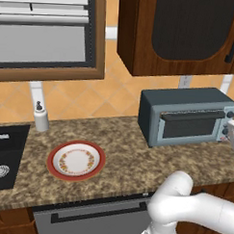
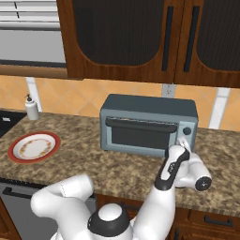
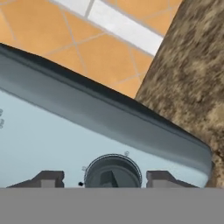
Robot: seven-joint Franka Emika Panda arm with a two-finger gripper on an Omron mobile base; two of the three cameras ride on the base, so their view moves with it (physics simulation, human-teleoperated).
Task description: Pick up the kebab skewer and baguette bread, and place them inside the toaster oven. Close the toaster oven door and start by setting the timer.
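1. Kitchen wall of orange tile and dark cabinets stands behind a speckled granite tabletop [image 2: 70, 140].
2. On it the toaster oven [image 2: 147, 124] sits with its door [image 2: 140, 133] shut; whether the food is inside, I can't tell.
3. An empty plate [image 1: 76, 160] lies well to the left.
4. The gripper [image 3: 105, 177] straddles the timer knob [image 3: 113, 171], fingertips either side, jaws partly open; whether they pinch yet, I can't tell.
5. I'd centre on the knob, clamp firmly, then twist squarely without slipping.
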